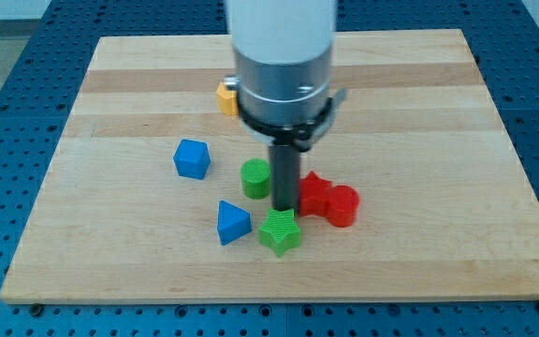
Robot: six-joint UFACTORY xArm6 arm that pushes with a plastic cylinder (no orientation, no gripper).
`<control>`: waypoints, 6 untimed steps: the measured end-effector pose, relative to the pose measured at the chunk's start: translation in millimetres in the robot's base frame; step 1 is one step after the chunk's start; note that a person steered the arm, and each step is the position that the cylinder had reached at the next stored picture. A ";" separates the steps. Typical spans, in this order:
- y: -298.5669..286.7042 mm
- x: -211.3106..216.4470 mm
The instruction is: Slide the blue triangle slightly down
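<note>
Nearest the view's bottom, the green star block (pixel 280 231) lies just right of the blue triangle (pixel 232 222). The rod has no jaws and holds nothing; its tip (pixel 285 208) stands just above the star, between the green cylinder (pixel 255 178) and the red blocks (pixel 328 199). Farther are the blue block (pixel 193 158) and the half-hidden yellow block (pixel 227 96). No writing shows on the wooden board (pixel 419 140).

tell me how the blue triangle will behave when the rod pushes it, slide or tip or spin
The blue triangle sits low and flat on the smooth wooden board, so it probably slides rather than tips. Its angled sides may make it spin under an off-centre push. My tip is to its right, by the green star.
</note>
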State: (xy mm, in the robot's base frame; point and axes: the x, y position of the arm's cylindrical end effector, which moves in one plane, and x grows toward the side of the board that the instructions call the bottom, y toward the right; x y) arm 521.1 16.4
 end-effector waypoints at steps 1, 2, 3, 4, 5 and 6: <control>12.8 0.1; 12.8 1.9; 0.9 1.9; -34.6 1.9; -64.8 2.8; -89.4 6.4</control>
